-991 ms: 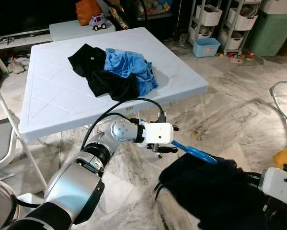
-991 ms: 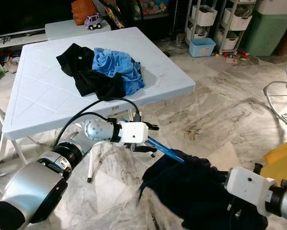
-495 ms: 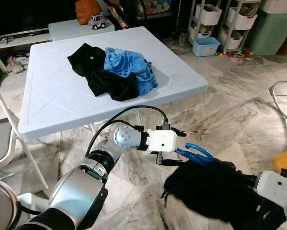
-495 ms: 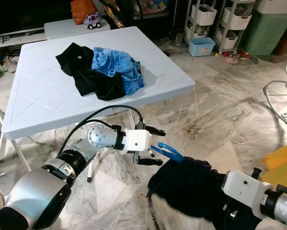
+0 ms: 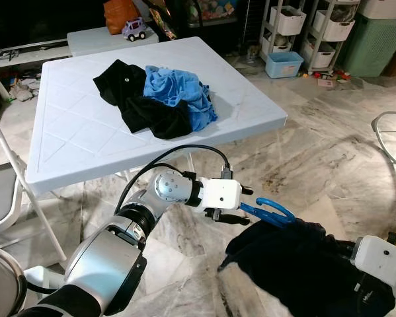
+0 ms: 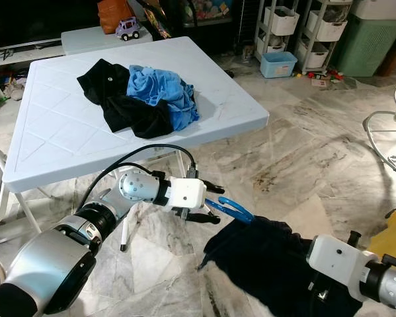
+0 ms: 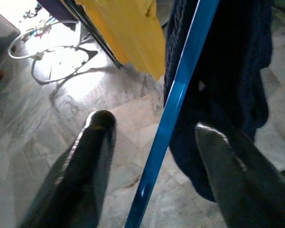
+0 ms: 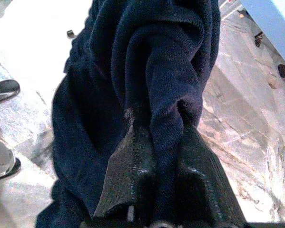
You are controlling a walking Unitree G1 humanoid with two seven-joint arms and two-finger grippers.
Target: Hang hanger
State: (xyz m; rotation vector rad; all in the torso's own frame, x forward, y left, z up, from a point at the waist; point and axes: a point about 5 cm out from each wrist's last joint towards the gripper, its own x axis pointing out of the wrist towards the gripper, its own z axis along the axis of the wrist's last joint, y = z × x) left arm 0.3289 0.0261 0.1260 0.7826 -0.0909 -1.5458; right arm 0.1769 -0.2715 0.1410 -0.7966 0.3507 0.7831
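A blue hanger point(image 5: 269, 212) pokes out of a dark navy garment point(image 5: 297, 264) held low over the marble floor. My left gripper point(image 5: 245, 205) is open, one black finger on each side of the hanger's bar point(image 7: 173, 109), just left of the garment. In the left wrist view the bar runs between the fingers point(image 7: 92, 156) with a gap on both sides. My right gripper point(image 8: 156, 128) is shut on a thick fold of the navy garment point(image 8: 147, 71). Its white wrist point(image 5: 383, 261) shows at the lower right, with the fingers buried in the cloth.
A white table point(image 5: 72, 132) stands behind, carrying a heap of black and blue clothes point(image 5: 161, 99). A folding chair point(image 5: 6, 191) is at the left. Shelves, a blue bin point(image 5: 285, 64) and a green basket point(image 5: 376, 39) line the back right; a white wire frame point(image 5: 389, 132) is at the right.
My left gripper has moved slightly back toward me, still short of the edge of the garment. The garment has bunched lower and to the right, and the hanger's end loop now shows.
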